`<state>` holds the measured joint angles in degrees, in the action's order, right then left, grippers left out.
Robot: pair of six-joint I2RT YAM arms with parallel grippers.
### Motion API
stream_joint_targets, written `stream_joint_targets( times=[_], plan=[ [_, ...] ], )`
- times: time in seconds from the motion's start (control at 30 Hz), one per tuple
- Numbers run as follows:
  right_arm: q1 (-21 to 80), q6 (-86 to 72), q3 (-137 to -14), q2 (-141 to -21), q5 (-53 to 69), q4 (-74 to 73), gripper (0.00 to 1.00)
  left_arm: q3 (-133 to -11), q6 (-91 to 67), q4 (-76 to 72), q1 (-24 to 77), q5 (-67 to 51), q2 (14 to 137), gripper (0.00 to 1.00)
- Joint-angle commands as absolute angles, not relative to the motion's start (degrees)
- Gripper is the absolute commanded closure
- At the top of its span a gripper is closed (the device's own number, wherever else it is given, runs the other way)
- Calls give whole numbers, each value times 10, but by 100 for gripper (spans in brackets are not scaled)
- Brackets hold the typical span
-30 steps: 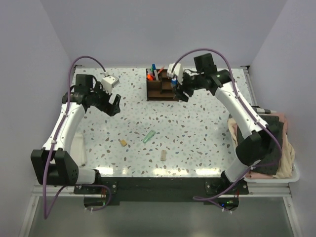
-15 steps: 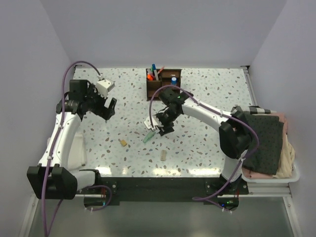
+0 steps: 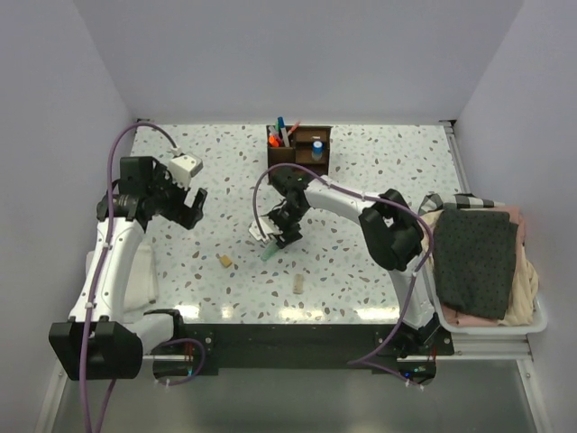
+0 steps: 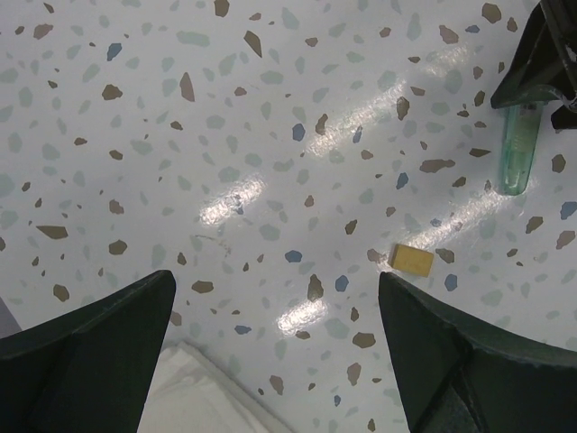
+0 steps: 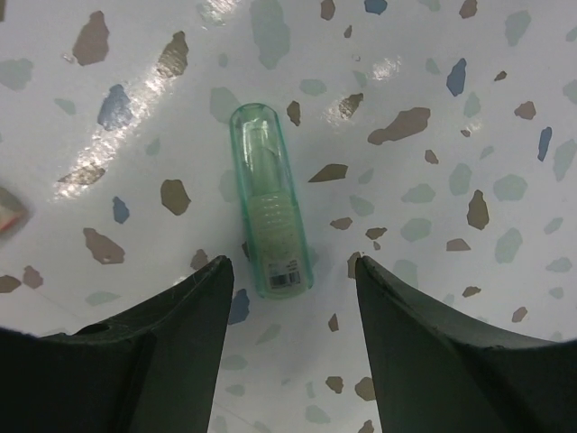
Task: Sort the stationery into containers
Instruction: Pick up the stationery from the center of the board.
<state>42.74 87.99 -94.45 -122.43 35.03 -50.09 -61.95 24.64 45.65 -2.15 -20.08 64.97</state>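
Observation:
The dark brown organizer box (image 3: pixel 297 152) stands at the back middle with pens, an orange marker and a blue-capped piece in it. A clear green marker (image 3: pixel 271 251) lies on the table; in the right wrist view it (image 5: pixel 269 203) lies just ahead of and between my fingertips. My right gripper (image 3: pixel 279 234) (image 5: pixel 293 266) is open, low over its near end, holding nothing. Two tan blocks (image 3: pixel 224 261) (image 3: pixel 297 284) lie nearer the front. My left gripper (image 3: pixel 184 211) (image 4: pixel 275 280) is open and empty above the table's left side; its view shows one tan block (image 4: pixel 415 259) and the green marker (image 4: pixel 518 149).
A white folded cloth (image 4: pixel 194 397) lies under the left gripper by the left edge. A pile of dark and pink cloths (image 3: pixel 478 262) fills a white tray at the right. The right arm's cable (image 3: pixel 257 194) loops over the table's middle.
My right gripper left the organizer box and swung down and left to the green marker. My left gripper drew back a little to the left and stayed open.

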Motion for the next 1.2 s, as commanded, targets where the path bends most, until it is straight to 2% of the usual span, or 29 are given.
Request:
stream_joint_targets(
  times=[0.0, 0.5, 0.7, 0.83, 0.93, 1.03, 1.17],
  plan=[
    [431, 904, -990, -1237, 339, -526, 40, -615, 250, 457, -29, -200, 635, 0],
    [430, 882, -1017, -1275, 315, -576, 47, -613, 248, 445, -33, -201, 641, 0],
    [431, 868, -1022, -1289, 307, -583, 59, -614, 243, 446, -36, -202, 638, 0],
    [428, 838, -1020, -1281, 300, -591, 73, -617, 242, 446, -39, -206, 637, 0],
    [425, 779, -998, -1246, 310, -592, 78, -618, 236, 436, -39, -213, 638, 0],
    [417, 648, -948, -1190, 322, -525, 80, -622, 231, 421, -40, -221, 642, 0],
    [388, 358, -884, -1131, 302, -439, 82, -631, 225, 395, -38, -235, 660, 0]
  ],
)
